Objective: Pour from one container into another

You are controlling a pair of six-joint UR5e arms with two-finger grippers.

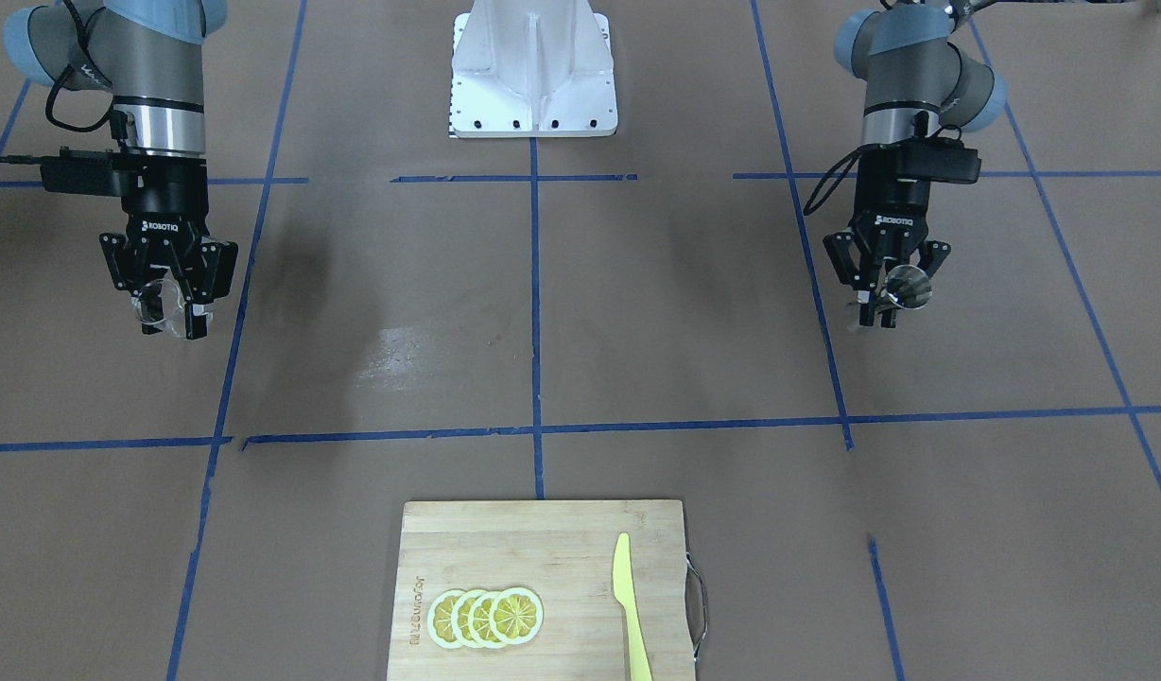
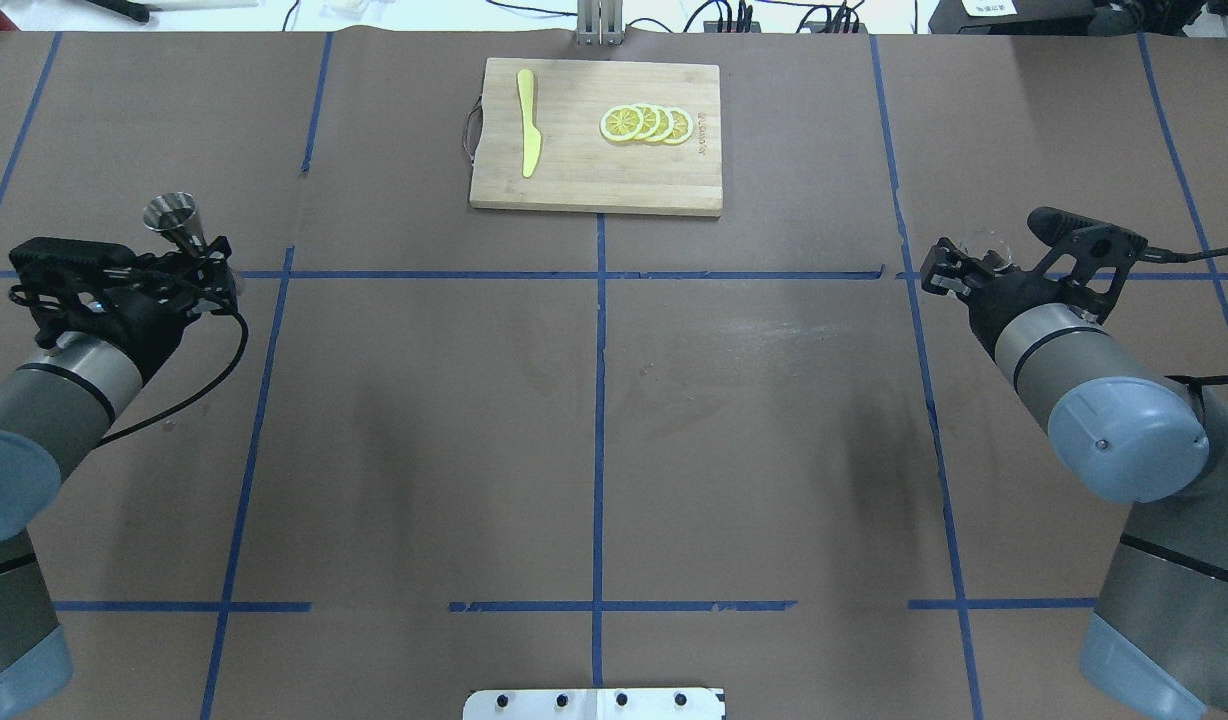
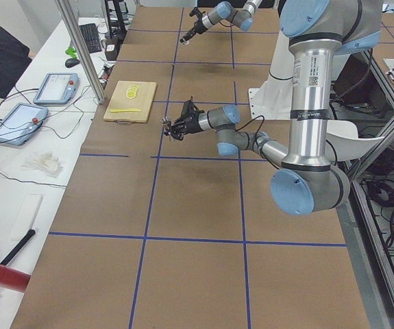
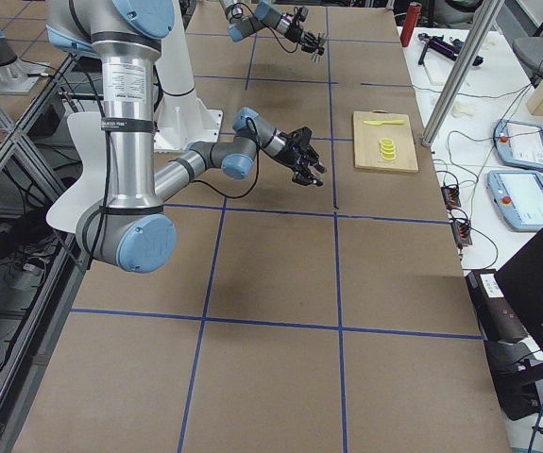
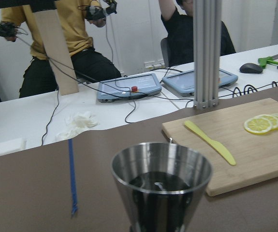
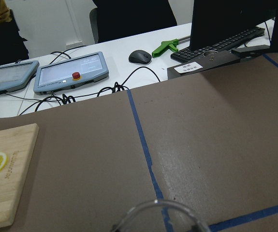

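My left gripper (image 2: 210, 268) is shut on a steel jigger (image 2: 172, 214), held upright above the table on my left side. In the left wrist view the jigger (image 5: 161, 186) holds dark liquid. In the front view the same gripper (image 1: 881, 307) and jigger (image 1: 908, 284) are at the right. My right gripper (image 2: 959, 266) is shut on a clear glass (image 2: 986, 244), held off the table on my right side; its rim (image 6: 158, 215) shows at the bottom of the right wrist view. The front view has this gripper (image 1: 171, 307) and glass (image 1: 153, 307) at the left. The two containers are far apart.
A wooden cutting board (image 2: 574, 180) lies at the table's far middle, with lemon slices (image 2: 646, 123) and a yellow knife (image 2: 528, 135) on it. Blue tape lines cross the brown table. My white base plate (image 1: 533, 71) stands at the near edge.
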